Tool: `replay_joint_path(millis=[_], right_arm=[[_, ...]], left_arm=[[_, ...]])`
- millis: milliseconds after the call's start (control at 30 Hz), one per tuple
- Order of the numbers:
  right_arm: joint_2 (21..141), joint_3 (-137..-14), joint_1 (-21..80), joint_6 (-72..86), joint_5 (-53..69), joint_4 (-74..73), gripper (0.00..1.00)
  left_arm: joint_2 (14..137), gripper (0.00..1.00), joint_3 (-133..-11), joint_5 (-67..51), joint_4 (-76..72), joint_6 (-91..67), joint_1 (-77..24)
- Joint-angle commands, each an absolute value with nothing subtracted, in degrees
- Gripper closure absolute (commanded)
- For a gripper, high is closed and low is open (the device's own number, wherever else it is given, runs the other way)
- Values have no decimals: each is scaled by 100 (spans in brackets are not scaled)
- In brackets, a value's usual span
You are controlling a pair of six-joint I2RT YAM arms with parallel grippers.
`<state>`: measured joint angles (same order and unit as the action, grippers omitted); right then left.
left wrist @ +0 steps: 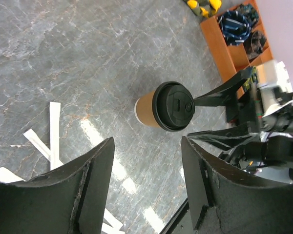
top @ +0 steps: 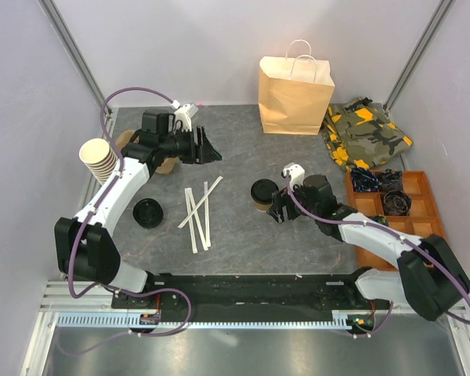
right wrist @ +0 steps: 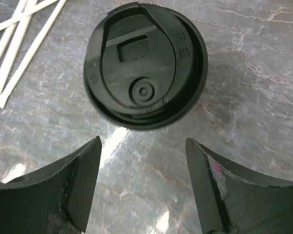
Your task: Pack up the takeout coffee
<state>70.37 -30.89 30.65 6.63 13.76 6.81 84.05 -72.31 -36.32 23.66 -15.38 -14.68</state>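
Observation:
The takeout coffee (top: 262, 192) is a small brown paper cup with a black lid, upright on the grey table just right of centre. My right gripper (top: 276, 210) is right beside it on the near right, open and empty. In the right wrist view the lid (right wrist: 145, 73) lies just beyond the spread gripper (right wrist: 142, 146), outside the jaws. My left gripper (top: 213, 150) hangs open and empty at the back left, well away from the cup. Its wrist view shows the cup (left wrist: 168, 106) beyond the left gripper (left wrist: 146, 146), with the right arm's fingers (left wrist: 219, 97) next to the lid.
A brown paper bag (top: 295, 94) stands at the back. A camouflage cloth (top: 368, 133) and an orange compartment tray (top: 419, 227) are on the right. White sticks (top: 200, 210), a loose black lid (top: 147, 212) and a stack of cups (top: 100, 159) lie on the left.

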Motion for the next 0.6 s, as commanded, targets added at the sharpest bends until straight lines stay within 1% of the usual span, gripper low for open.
replay_joint_path(millis=[0,167,267,567], right_arm=[[7531,-3234,3164,528,1371,1616,24],[7945,-3532,3199,299,1564,1749,25],[8260,-3717,3190,237,1652,1872,29],[9113,-4253,3208,255,1828,2215,33]], left_arm=[[8288,36,-7198,-3876,2004,-1802,-1398],[8358,36,-7181,-3981,1942,-1837,-1310],[8376,36,-7146,-4025,1916,-1863,-1257],[8385,36,-7066,-4113,1863,-1872,-1037]])
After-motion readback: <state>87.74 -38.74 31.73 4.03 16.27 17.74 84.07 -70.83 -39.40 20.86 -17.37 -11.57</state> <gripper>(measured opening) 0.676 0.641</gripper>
